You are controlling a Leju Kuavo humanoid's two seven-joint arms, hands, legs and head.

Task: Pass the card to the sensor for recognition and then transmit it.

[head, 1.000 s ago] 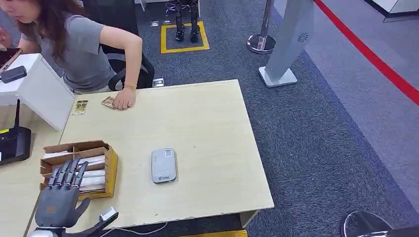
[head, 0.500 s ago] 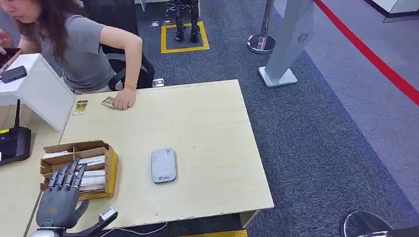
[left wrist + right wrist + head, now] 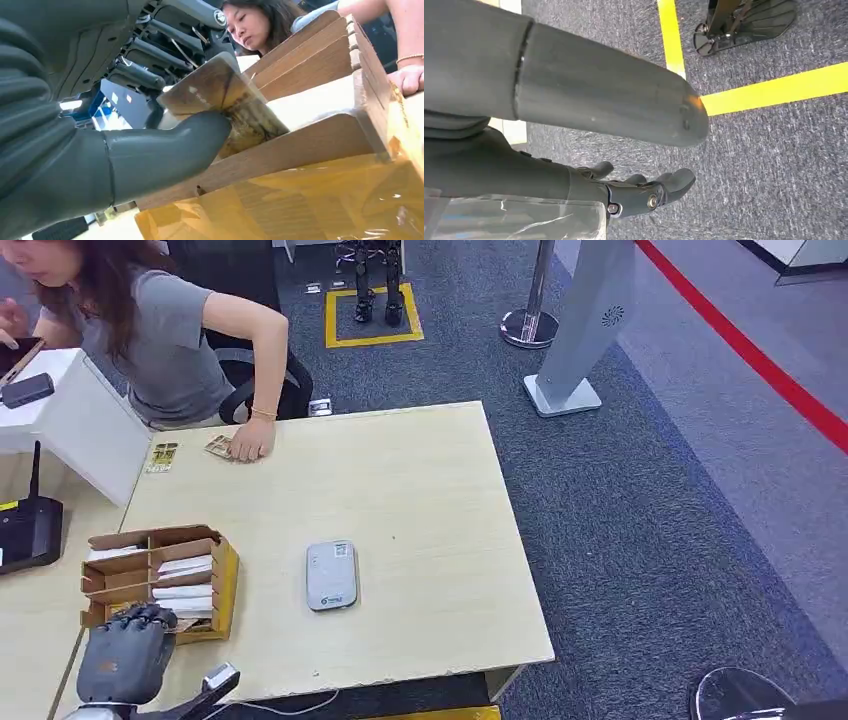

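My left hand (image 3: 125,660) sits at the near end of the cardboard card box (image 3: 226,585), fingers curled down into it. In the left wrist view the thumb (image 3: 165,155) and the dark fingers pinch a brown patterned card (image 3: 220,95) that stands just above the box's wooden divider (image 3: 310,145). The grey card sensor (image 3: 331,574) lies flat on the table to the right of the box, apart from my hand. My right hand (image 3: 589,107) hangs over the carpet with its fingers loosely apart and nothing in it.
A person sits at the table's far left with a hand (image 3: 250,443) resting on a card there. Another card (image 3: 162,456) lies beside it. A black device (image 3: 28,530) and a white block (image 3: 85,425) stand left of the box. The table's right edge (image 3: 520,540) drops to carpet.
My left hand's fingers, stretched out over the box before, have curled down and closed on a card. The person and the sensor have stayed put.
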